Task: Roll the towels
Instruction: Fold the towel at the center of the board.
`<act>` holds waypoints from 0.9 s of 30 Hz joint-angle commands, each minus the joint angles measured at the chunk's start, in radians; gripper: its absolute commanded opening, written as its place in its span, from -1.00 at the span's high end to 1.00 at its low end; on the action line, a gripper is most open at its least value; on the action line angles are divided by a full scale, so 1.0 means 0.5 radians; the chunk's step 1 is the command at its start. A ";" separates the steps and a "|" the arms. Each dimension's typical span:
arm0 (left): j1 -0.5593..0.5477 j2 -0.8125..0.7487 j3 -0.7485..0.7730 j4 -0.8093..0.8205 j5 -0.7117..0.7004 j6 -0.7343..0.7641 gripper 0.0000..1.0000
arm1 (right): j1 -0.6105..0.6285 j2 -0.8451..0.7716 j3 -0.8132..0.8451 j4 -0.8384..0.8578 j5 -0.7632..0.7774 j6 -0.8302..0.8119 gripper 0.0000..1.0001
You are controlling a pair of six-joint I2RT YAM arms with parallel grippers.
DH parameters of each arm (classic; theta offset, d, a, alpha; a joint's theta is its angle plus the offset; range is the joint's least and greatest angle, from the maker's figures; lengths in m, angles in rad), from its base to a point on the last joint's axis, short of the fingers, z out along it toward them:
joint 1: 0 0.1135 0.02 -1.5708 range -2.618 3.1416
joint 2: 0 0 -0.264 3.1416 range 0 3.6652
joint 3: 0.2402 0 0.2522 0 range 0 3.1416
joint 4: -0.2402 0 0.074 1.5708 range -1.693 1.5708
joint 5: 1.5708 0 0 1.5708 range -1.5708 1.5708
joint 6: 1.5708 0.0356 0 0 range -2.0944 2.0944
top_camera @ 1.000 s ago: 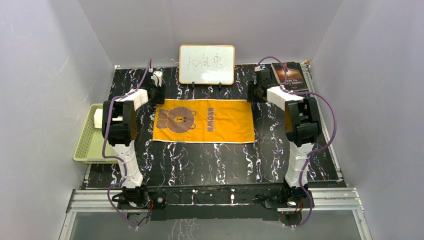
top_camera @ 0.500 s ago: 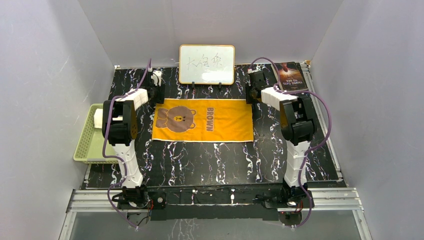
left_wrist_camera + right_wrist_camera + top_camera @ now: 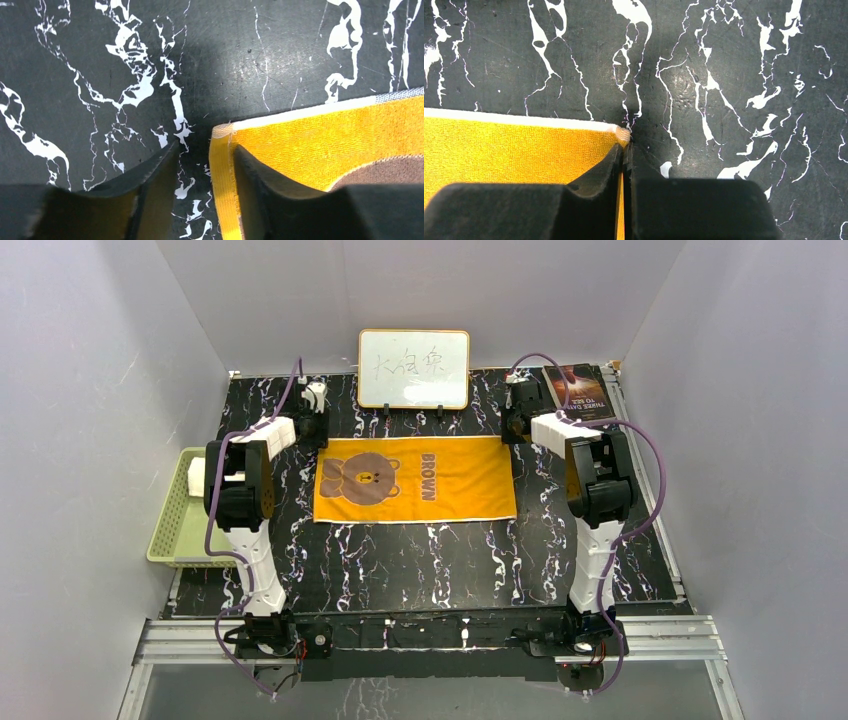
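Presently the orange towel (image 3: pixel 415 480) is laid flat in the middle of the table (image 3: pixel 450 560), long sides running left to right, bear print up. It is judged to be light, soft and limp. No stiffness can be counted on, so any lifted part is expected to sag, and the terry face is expected to drag rather than slide on the marbled top. The hemmed corners are judged the firmest places to take. Both far corners are best held together, so that the edge is kept straight when it is turned over for the roll.

The right gripper (image 3: pixel 625 150) is pressed together on the far right corner, a sliver of orange pinched between its jaws. The left gripper (image 3: pixel 205 150) is spread at the far left corner, with one finger (image 3: pixel 260 180) over the cloth and the other finger (image 3: pixel 150 180) over bare table. The side hem is between them, and nothing is pinched yet.

A pale bundle (image 3: pixel 197 477) is seen in the basket (image 3: pixel 175 540); whether it is a towel cannot be told.
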 commanded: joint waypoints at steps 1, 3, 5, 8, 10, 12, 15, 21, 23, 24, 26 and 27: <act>0.012 -0.018 0.009 0.059 0.138 0.028 0.31 | -0.025 0.051 0.030 -0.003 0.013 -0.048 1.00; 0.012 -0.008 0.010 0.049 0.199 0.058 0.47 | -0.024 0.054 0.030 -0.004 -0.002 -0.045 1.00; 0.012 -0.008 -0.016 0.057 0.274 0.095 0.75 | -0.022 0.054 0.028 -0.006 -0.008 -0.047 1.00; 0.014 -0.052 -0.093 0.115 0.318 0.112 1.00 | -0.023 0.043 0.036 -0.017 0.000 -0.050 1.00; 0.043 -0.093 -0.136 0.164 0.362 0.091 1.00 | -0.025 0.024 0.043 -0.018 -0.006 -0.046 1.00; 0.103 -0.140 -0.142 0.208 0.464 0.029 1.00 | -0.036 -0.007 0.066 -0.018 -0.033 -0.026 1.00; 0.188 -0.230 -0.138 0.292 0.603 -0.036 1.00 | -0.064 -0.071 0.083 0.032 -0.133 0.029 1.00; 0.224 -0.248 0.012 0.129 0.804 0.002 0.30 | -0.072 -0.093 0.159 -0.001 -0.197 0.060 1.00; 0.225 -0.253 0.000 0.113 0.844 0.009 0.02 | -0.072 -0.098 0.150 -0.003 -0.203 0.061 1.00; 0.223 -0.258 -0.016 0.117 0.851 0.005 -0.20 | -0.072 -0.102 0.141 -0.003 -0.204 0.063 1.00; 0.216 -0.260 -0.052 0.126 0.850 0.006 -0.24 | -0.073 -0.108 0.127 0.004 -0.207 0.063 1.00; 0.207 -0.256 -0.061 0.125 0.837 0.011 -0.25 | -0.072 -0.109 0.123 0.003 -0.208 0.063 1.00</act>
